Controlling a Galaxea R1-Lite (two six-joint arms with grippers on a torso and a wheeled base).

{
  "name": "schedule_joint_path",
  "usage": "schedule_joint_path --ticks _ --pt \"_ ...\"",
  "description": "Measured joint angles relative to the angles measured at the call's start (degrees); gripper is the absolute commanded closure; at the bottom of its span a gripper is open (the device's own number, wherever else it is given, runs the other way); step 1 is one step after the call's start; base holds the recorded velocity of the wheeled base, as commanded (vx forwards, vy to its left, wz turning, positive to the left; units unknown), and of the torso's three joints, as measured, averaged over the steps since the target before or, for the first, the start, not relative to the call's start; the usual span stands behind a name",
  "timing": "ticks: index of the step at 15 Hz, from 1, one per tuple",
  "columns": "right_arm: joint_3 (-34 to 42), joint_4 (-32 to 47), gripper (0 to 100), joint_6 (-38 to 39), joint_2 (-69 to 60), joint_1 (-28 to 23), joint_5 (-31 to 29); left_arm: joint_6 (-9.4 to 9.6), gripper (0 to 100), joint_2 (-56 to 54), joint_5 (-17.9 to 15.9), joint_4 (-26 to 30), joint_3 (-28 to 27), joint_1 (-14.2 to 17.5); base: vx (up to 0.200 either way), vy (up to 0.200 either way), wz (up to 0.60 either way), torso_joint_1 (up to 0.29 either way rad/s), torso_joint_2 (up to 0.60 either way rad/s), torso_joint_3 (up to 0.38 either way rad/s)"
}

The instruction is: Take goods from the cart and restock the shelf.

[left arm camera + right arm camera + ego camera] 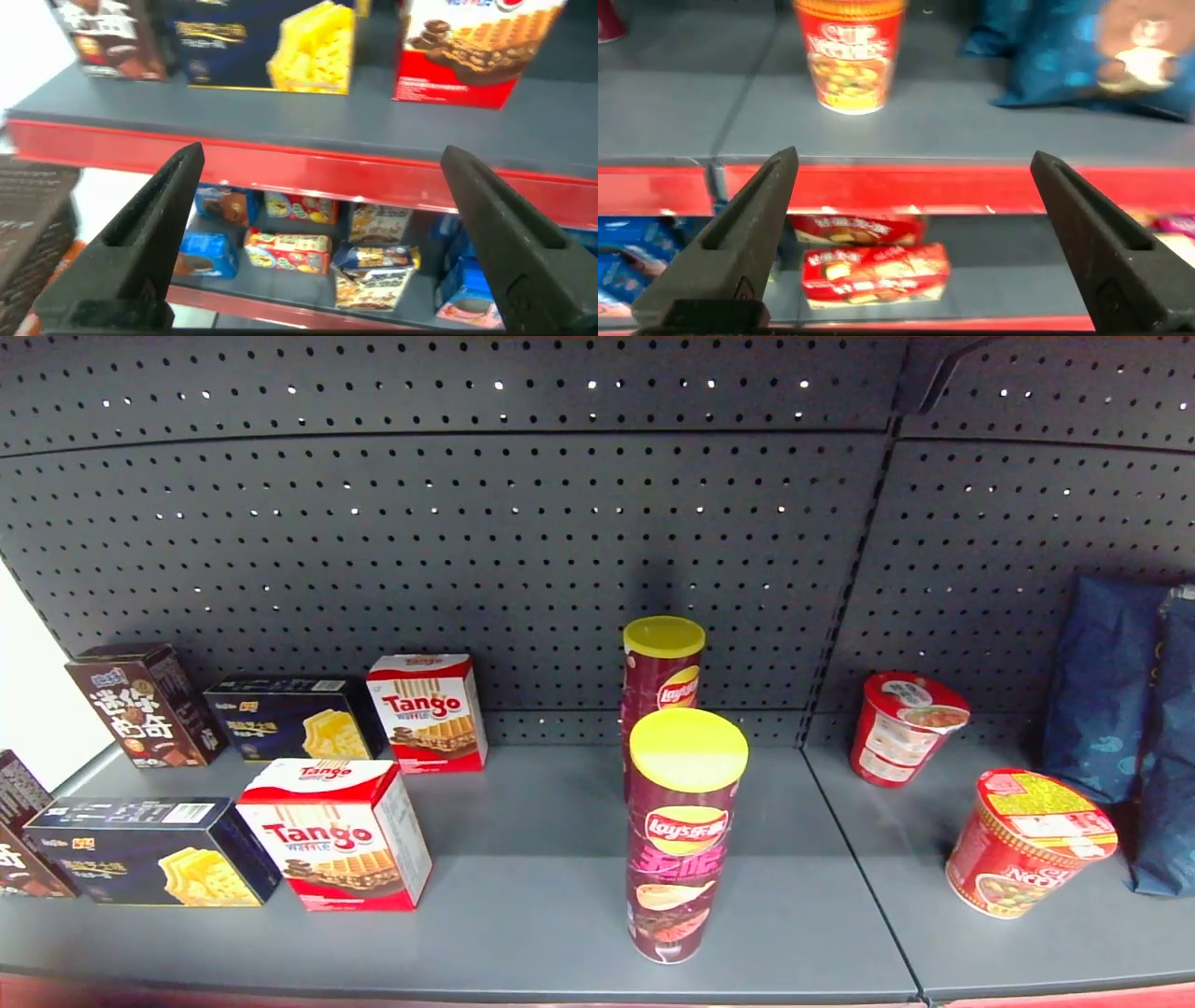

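Note:
The grey shelf (560, 859) carries two yellow-lidded chip cans, one in front (686, 831) and one behind (663, 677). Left of them stand two red-and-white wafer boxes (336, 835) and dark blue boxes (154, 849). Two red noodle cups (1027, 840) and blue bags (1116, 700) sit at the right. My left gripper (320, 155) is open and holds nothing, level with the shelf's red front edge (112, 140), below a dark blue box (271, 47). My right gripper (915, 157) is open too, before the same edge, below a noodle cup (850, 56).
A perforated dark panel (467, 523) backs the shelf. A lower shelf holds biscuit packets (290, 252) and red boxes (868, 266). A seam (859, 859) splits the shelf board right of the cans. A wide strip of grey shelf (532, 821) separates the wafer boxes from the cans.

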Motion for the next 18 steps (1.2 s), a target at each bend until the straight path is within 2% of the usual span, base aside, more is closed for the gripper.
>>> schedule_joint_path --ticks 15,18 --pt "-0.1 0.0 0 0.1 0.1 0.0 1.3 -0.06 0 0.0 0.1 0.0 0.0 0.0 0.0 0.0 0.0 0.0 0.0 0.0" --pt "-0.1 0.1 0 0.1 0.1 0.0 1.3 -0.11 0 0.1 0.1 0.0 0.1 0.0 0.0 -0.067 0.0 0.001 0.0 -0.001"
